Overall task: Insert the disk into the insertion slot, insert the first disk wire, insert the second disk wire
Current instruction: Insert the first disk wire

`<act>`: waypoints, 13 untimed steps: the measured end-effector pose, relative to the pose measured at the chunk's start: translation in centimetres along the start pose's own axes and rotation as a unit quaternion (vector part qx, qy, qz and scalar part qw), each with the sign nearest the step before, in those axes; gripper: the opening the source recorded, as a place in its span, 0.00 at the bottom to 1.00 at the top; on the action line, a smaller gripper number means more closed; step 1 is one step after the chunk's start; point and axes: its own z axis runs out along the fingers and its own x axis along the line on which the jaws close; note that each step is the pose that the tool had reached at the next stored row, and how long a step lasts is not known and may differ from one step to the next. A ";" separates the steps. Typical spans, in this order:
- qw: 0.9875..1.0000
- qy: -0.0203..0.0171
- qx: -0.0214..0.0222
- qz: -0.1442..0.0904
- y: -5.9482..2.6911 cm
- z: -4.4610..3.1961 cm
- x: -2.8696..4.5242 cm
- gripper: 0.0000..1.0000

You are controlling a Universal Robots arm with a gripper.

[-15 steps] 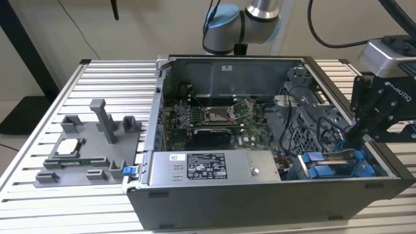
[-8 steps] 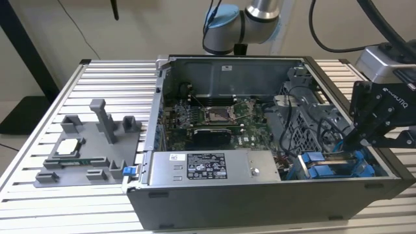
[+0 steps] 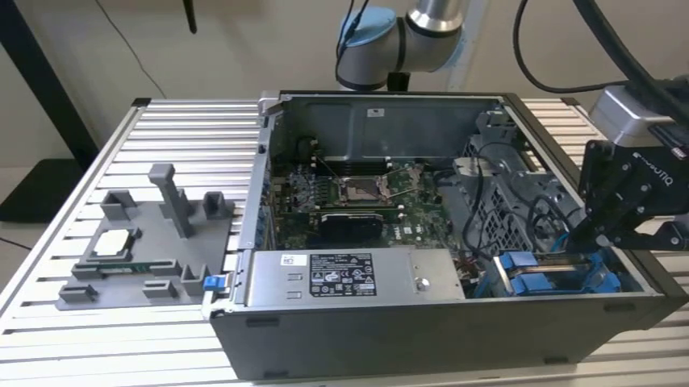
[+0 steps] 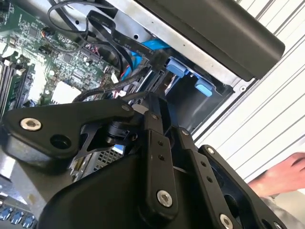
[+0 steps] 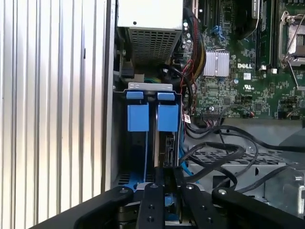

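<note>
Black pincer (image 3: 601,240) | angled steeply down | apparently reaching into insertion slot (image 5: 137,150)

Exterior view angled down on open computer case (image 3: 356,339), both wrist views close above its insertion slot (image 5: 167,118)

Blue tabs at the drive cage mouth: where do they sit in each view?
Exterior view: blue tabs in the case's near corner, exterior view's right, beside the gripper.
Second wrist view: tabs past the gripper, under the case rim.
First wrist view: tabs between case wall and motherboard.
Shared landmark: green motherboard.
</note>
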 end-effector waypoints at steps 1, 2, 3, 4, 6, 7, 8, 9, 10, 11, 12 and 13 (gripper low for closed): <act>1.000 0.000 0.000 0.001 -0.06 0.13 0.01 0.00; 1.000 0.000 -0.001 0.001 -0.08 0.25 0.02 0.00; 1.000 0.000 -0.001 0.002 -0.09 0.35 0.01 0.00; 1.000 0.000 -0.001 0.003 -0.10 0.46 -0.02 0.00; 1.000 0.000 -0.001 0.004 -0.14 0.66 -0.09 0.00; 1.000 0.000 -0.001 0.004 -0.16 0.72 -0.16 0.00; 1.000 0.000 -0.001 0.005 -0.18 0.80 -0.25 0.00; 1.000 0.000 -0.001 0.005 -0.21 0.88 -0.33 0.00; 1.000 0.000 -0.001 0.005 -0.25 0.94 -0.39 0.00; 1.000 -0.001 -0.001 0.006 -0.30 1.03 -0.43 0.00; 1.000 0.000 -0.001 0.006 -0.36 1.11 -0.45 0.00; 1.000 0.000 -0.001 0.006 -0.44 1.16 -0.45 0.00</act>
